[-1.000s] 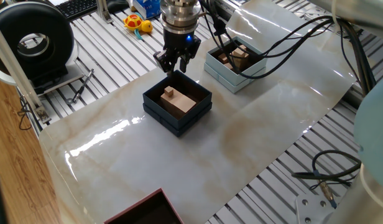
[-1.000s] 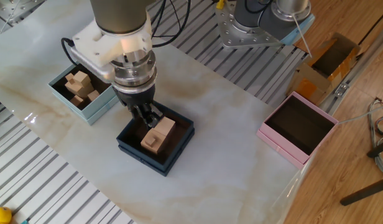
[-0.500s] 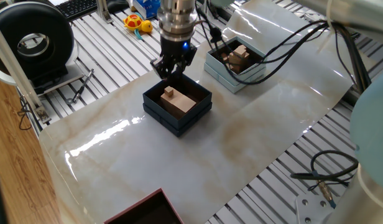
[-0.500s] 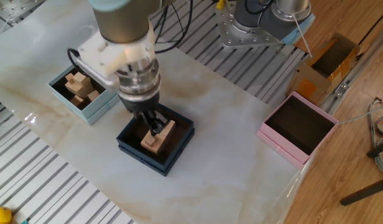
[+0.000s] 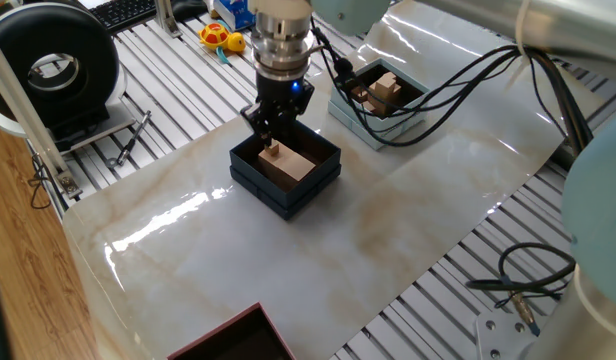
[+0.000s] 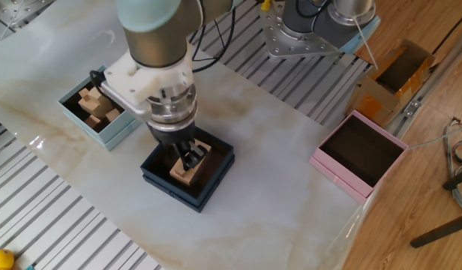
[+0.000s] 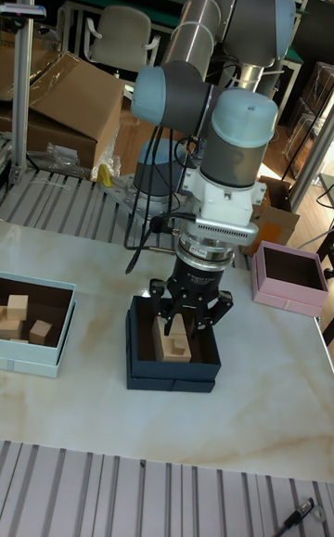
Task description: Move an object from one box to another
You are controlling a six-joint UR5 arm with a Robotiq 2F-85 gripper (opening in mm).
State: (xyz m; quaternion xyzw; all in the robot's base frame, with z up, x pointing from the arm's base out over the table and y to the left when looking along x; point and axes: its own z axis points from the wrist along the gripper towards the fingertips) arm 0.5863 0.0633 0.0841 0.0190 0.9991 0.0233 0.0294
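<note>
The dark navy box [image 5: 290, 199] sits mid-table with a flat tan block [image 5: 296, 166] inside and the small wooden cube [image 5: 273, 151] on top of that block. My gripper [image 5: 272, 137] is lowered into this box, directly over the cube, with its fingers spread on either side of it. In the tall fixed view the gripper [image 7: 192, 319] stands open above the wood [image 7: 176, 344] in the box [image 7: 172, 376]. The pale blue-white box [image 5: 374, 127] lies to the right and holds several wooden pieces. The other fixed view shows it [image 6: 103, 133] left of the gripper [image 6: 187, 156].
A pink box [image 6: 343, 175] with a dark interior stands near the table's edge. A dark red box [image 5: 233, 335] shows at the bottom edge. Cables [image 5: 458, 70] hang over the pale box. A black reel [image 5: 53, 65] and small toys [image 5: 218, 38] lie off the marble sheet.
My gripper has moved from the dark box's far edge to just inside it and dropped down, so its open fingers now straddle the cube. The boxes and blocks have stayed put.
</note>
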